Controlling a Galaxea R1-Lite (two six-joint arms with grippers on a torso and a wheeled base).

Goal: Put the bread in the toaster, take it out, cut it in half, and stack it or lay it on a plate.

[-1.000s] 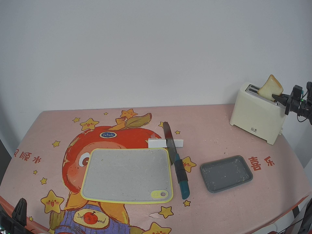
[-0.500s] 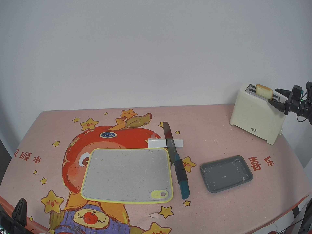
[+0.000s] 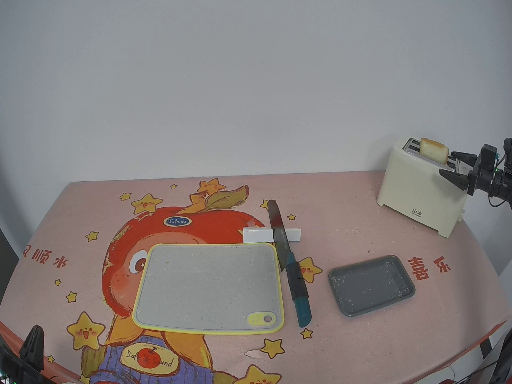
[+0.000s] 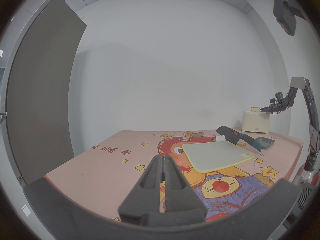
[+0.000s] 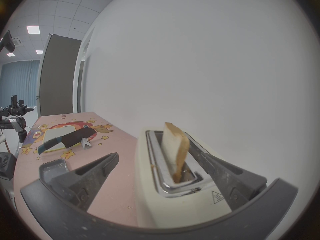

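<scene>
Bread slice [image 3: 433, 150] stands upright in the toaster [image 3: 418, 190] slot, top crust proud, right tool [image 3: 447, 163] spread wide and empty just beside it; slice judged light, soft, crushable, so pinch the exposed top gently across its flat faces.

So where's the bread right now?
In the head view the bread stands in a slot of the cream toaster at the far right of the table, the open right gripper just beside it.

Table [image 3: 352, 209] carrying toaster [image 3: 421, 193] far right; grey plate [image 3: 372, 285], knife [image 3: 288, 262], cutting board [image 3: 208, 287] lying nearer; blade resting across white block [image 3: 258, 235].
</scene>
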